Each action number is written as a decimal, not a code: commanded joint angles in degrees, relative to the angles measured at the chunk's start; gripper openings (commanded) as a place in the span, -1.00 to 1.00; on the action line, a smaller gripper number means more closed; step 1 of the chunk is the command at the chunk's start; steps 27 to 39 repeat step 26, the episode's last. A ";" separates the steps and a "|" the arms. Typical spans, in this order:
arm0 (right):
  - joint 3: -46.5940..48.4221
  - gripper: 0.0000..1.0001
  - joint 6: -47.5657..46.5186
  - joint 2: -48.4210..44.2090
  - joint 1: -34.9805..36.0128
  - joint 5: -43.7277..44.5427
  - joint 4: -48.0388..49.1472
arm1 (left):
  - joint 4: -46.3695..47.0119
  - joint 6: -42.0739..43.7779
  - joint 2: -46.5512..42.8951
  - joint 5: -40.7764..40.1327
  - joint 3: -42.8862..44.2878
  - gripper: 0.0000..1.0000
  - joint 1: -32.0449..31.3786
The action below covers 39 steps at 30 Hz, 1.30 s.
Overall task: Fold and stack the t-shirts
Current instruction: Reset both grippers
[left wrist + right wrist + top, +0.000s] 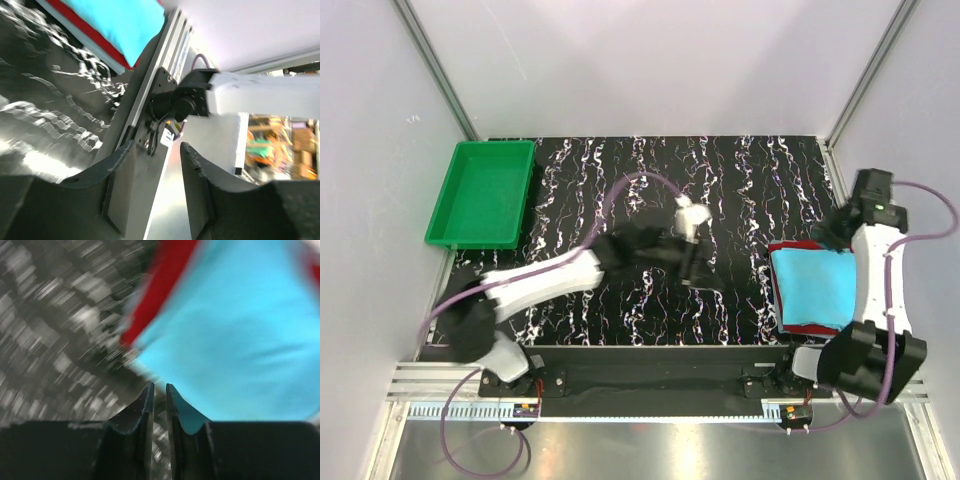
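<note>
A folded turquoise t-shirt (812,285) lies on top of a dark red t-shirt (807,327) at the right side of the table; red edges show above and below it. My right gripper (832,233) hovers at the stack's far corner. In the right wrist view its jaws (159,386) stand a narrow gap apart with nothing between them, above the edge of the turquoise cloth (235,340) and red cloth (165,280). My left gripper (697,270) hangs over the table's middle, open and empty (157,146). The stack (125,20) shows at the top of the left wrist view.
A green plastic tray (480,195) stands at the back left corner. An aluminium rail (150,95) runs along the near edge, with the right arm's base (260,95) beside it. The black marbled tabletop (620,170) spreads between tray and stack.
</note>
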 commanded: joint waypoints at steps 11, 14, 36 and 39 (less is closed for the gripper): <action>-29.09 -0.52 22.35 -15.96 39.03 -33.71 36.80 | 2.97 -5.98 -55.36 1.92 -41.30 0.16 15.76; -36.22 -0.43 24.38 -19.12 40.01 -38.44 47.16 | 3.16 -11.95 -66.53 -1.59 -47.65 0.36 19.36; -63.71 1.00 46.64 -44.42 40.19 -47.95 82.97 | 22.65 -33.67 -84.73 -3.44 -67.59 0.42 23.94; -63.71 1.00 46.64 -44.42 40.19 -47.95 82.97 | 22.65 -33.67 -84.73 -3.44 -67.59 0.42 23.94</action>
